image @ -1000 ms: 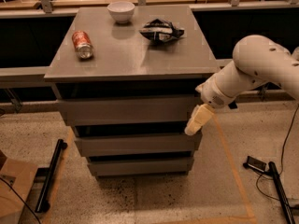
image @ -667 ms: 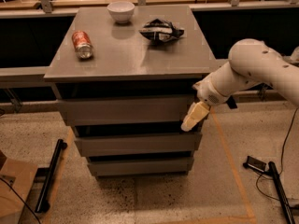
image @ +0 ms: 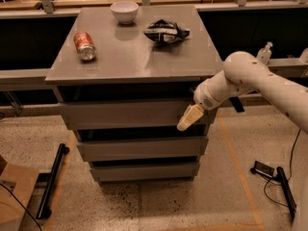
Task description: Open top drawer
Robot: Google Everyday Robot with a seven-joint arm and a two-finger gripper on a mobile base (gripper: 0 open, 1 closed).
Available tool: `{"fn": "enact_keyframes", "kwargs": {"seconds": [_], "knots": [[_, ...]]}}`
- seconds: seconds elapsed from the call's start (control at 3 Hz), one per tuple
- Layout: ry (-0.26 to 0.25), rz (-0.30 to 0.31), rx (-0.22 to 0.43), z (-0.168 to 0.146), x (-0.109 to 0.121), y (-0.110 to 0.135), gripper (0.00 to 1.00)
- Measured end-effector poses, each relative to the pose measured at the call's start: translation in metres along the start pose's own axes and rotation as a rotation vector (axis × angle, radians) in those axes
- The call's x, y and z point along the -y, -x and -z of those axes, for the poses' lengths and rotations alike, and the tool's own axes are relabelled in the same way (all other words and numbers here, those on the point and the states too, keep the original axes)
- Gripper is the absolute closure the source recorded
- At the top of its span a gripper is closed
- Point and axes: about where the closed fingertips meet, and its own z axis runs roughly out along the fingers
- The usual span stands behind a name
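The top drawer (image: 125, 113) is the widest grey handleless front, just under the cabinet's grey top (image: 130, 52). It stands shut or nearly so, with a dark gap above it. My gripper (image: 185, 123) is at the right end of this drawer front, its cream fingertips (image: 188, 117) pointing down-left against or just in front of the panel. My white arm reaches in from the right.
On the cabinet top lie a red soda can (image: 84, 45), a white bowl (image: 124, 11) and a dark chip bag (image: 166, 32). Two narrower drawer fronts (image: 142, 148) sit below. A black bar (image: 52, 179) lies on the floor left; a cardboard box (image: 12, 196) is at lower left.
My gripper has moved left and a little down, from beside the cabinet's right edge onto the right end of the top drawer front. The drawers look unchanged.
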Motion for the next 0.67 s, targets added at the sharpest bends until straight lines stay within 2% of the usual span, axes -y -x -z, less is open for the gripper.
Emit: {"fn": "enact_keyframes", "kwargs": {"seconds": [0.33, 0.67], "knots": [[0.021, -0.036, 0.033, -0.0259, 0.0019, -0.0047, 0.00], [0.022, -0.037, 0.033, -0.0226, 0.0021, -0.0019, 0.18]]}}
